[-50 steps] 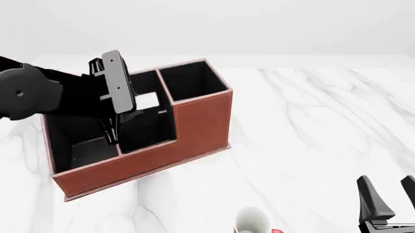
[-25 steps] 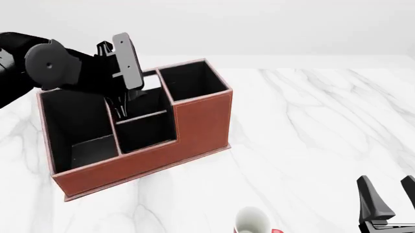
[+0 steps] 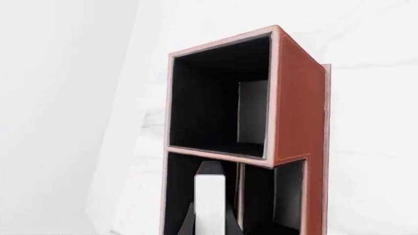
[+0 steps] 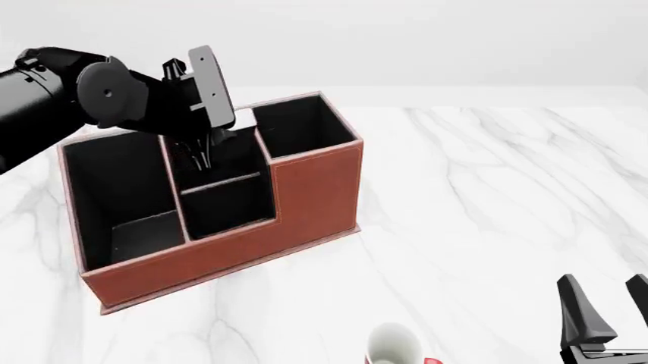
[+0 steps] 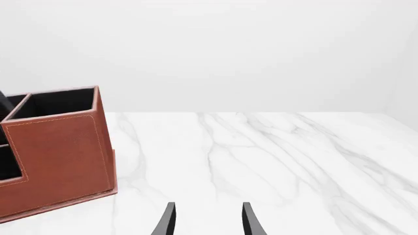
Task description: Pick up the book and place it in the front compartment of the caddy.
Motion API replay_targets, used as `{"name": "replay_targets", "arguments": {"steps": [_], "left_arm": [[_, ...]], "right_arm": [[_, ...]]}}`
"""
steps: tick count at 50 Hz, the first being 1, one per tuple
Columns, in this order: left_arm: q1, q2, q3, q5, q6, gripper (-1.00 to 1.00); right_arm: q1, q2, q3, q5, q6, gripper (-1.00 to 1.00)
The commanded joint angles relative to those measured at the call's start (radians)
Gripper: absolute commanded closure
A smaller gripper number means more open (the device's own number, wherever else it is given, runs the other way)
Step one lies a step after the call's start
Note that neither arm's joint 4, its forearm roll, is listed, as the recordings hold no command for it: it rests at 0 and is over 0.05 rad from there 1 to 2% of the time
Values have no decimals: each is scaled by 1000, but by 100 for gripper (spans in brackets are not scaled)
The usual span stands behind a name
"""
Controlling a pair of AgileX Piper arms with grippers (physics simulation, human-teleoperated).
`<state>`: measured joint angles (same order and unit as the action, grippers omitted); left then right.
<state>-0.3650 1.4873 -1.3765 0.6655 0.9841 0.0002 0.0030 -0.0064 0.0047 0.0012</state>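
Book (image 3: 210, 203) is held in left gripper over front compartment (image 3: 196, 196) of caddy (image 4: 303, 189); left wrist and front views show its white strip. Left tool (image 4: 202, 155) now higher than 0.5 s ago, above that cell, spread can't tell. Right tool (image 5: 205, 220) low right, fingers apart, empty. White marble tabletop (image 4: 486, 197), plain pale backdrop. Mug (image 4: 393, 345) only in front view.

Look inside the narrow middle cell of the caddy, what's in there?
The book is held over that front compartment, white strip up between the left gripper's fingers. Its lower part and the floor are hidden.
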Motion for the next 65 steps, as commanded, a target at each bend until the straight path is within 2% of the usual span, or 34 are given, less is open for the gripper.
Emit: {"name": "replay_targets", "arguments": {"steps": [1, 15, 18, 20, 30, 32, 65], "left_arm": [[65, 28, 5, -51, 2, 100], [97, 59, 0, -69, 23, 100], [84, 63, -22, -58, -13, 100], [93, 69, -11, -72, 6, 100], [94, 95, 3, -117, 9, 100], [94, 104, -7, -113, -10, 100], [144, 180, 46, -208, 17, 100]], "right_arm": [[0, 0, 1, -1, -1, -100], [0, 0, 1, -1, -1, -100], [0, 0, 1, -2, -1, -100], [0, 0, 1, -1, 0, -100], [0, 0, 1, -1, -1, -100], [0, 0, 1, -1, -1, -100], [0, 0, 1, -1, 0, -100]]}}
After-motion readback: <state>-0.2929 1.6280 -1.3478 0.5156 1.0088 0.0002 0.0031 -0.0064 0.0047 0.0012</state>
